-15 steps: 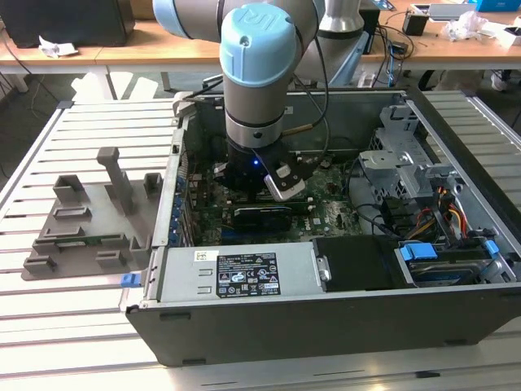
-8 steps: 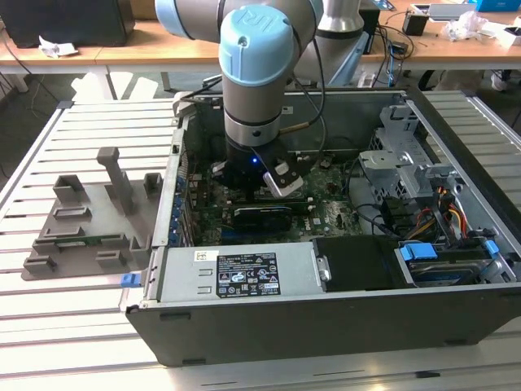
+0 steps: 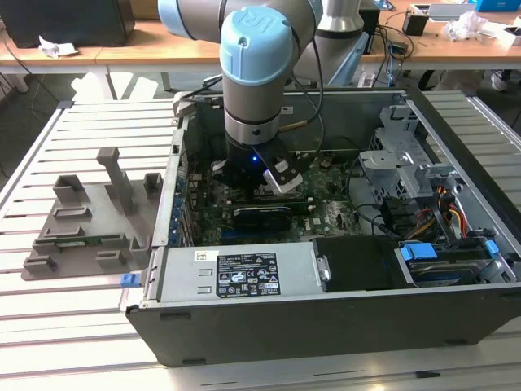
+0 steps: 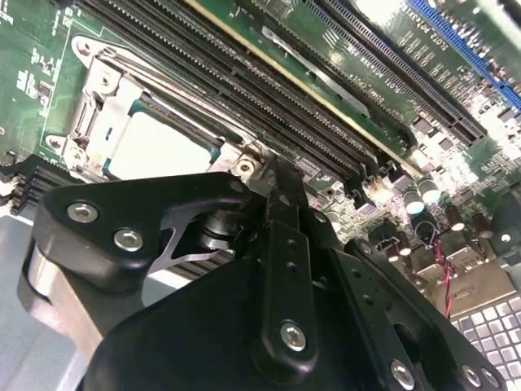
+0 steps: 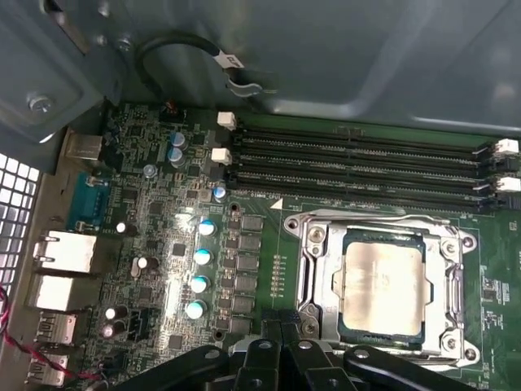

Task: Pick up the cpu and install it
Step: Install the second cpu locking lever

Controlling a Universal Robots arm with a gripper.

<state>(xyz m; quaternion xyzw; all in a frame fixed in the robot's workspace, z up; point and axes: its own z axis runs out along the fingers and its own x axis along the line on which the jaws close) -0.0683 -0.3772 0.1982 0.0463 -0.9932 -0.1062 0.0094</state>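
The cpu (image 5: 383, 285), a flat square chip with a dull silver top, lies inside the metal socket frame (image 5: 313, 269) on the green motherboard. In the second wrist view the cpu (image 4: 155, 147) sits in the same frame just past the fingertips. My gripper (image 5: 281, 330) is beside the socket's edge with its black fingers pressed together and nothing between them. The second wrist view shows the gripper (image 4: 273, 175) shut as well, a little above the board. In the exterior view the arm (image 3: 254, 122) reaches down into the open computer case.
Long black memory slots (image 5: 358, 163) run beside the socket. Capacitors (image 5: 199, 281) and rear ports (image 5: 61, 248) stand on the other side. The case holds a power supply (image 3: 236, 277) and a drive cage (image 3: 399, 155). A grey fixture tray (image 3: 89, 220) lies at the exterior view's left.
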